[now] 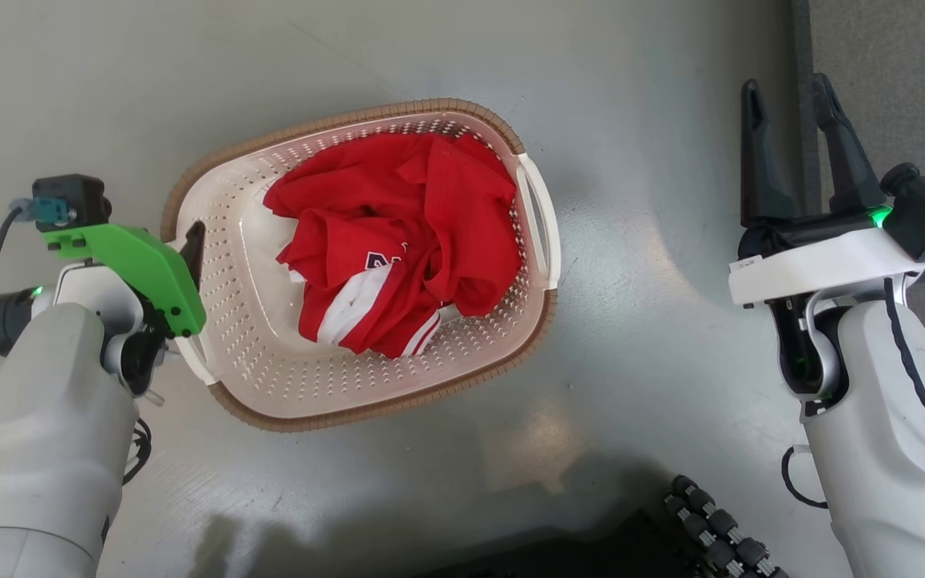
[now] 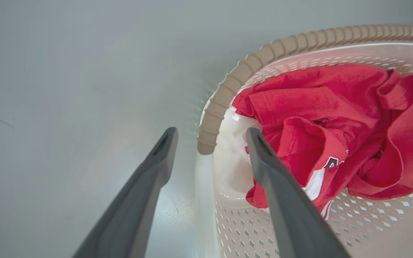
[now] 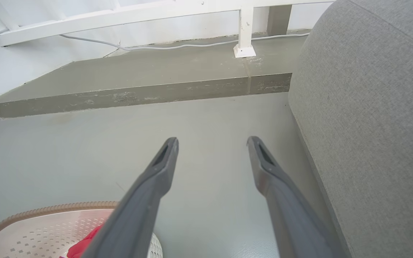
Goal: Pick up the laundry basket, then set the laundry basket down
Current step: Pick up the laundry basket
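Laundry basket (image 1: pixel 247 269) is sitting on the grey floor (image 1: pixel 639 321), carrying a red garment (image 1: pixel 406 225). Left end effector (image 2: pixel 210 134) is hanging at its left handle (image 2: pixel 203 186), fingers spread, one inside the wall and one outside. Right end effector (image 1: pixel 788 88) is hovering open, well apart on the basket's right, beside a grey sofa (image 3: pixel 371 107)

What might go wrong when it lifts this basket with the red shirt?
The left end effector straddles the laundry basket at its left handle, but the right end effector is apart from the right handle; a one-sided lift would probably tip it. The inner left finger is clear of the red shirt and unlikely to pinch cloth.
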